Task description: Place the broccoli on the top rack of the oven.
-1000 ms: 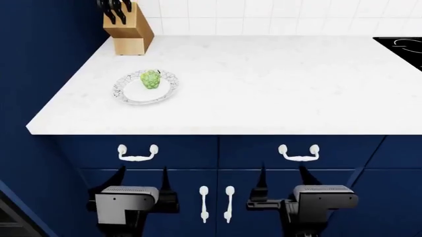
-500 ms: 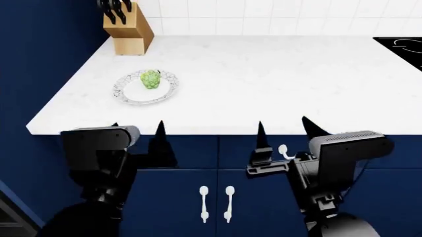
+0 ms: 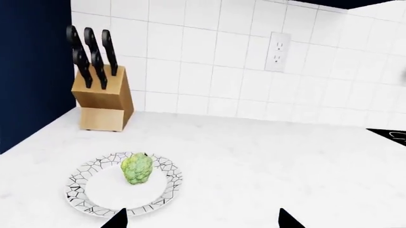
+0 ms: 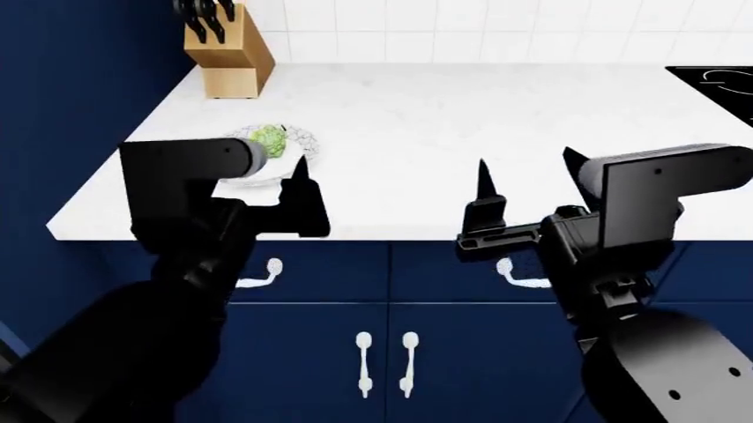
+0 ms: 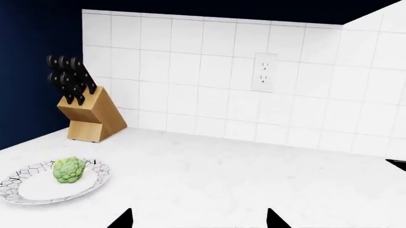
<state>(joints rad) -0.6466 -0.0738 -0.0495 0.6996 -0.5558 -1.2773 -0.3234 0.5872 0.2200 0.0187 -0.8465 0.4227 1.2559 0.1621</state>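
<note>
Green bumpy broccoli [image 4: 268,139] sits on a round white plate w/ black crackle rim [image 3: 85,202], on the white stone counter [image 4: 495,132] near a wooden knife block [image 4: 232,55]. Left black gripper [image 4: 253,198] & right black gripper [image 4: 526,185] hover at the counter's front edge, fingers spread, holding nothing.

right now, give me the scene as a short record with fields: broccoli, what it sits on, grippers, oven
broccoli: green floret, untouched
sits on: white plate with a black crackle rim, on the white counter
nearby: knife block in the back corner
left gripper: open, empty, nearest the plate
right gripper: open, empty, over the counter's front edge
oven: not in view
</note>
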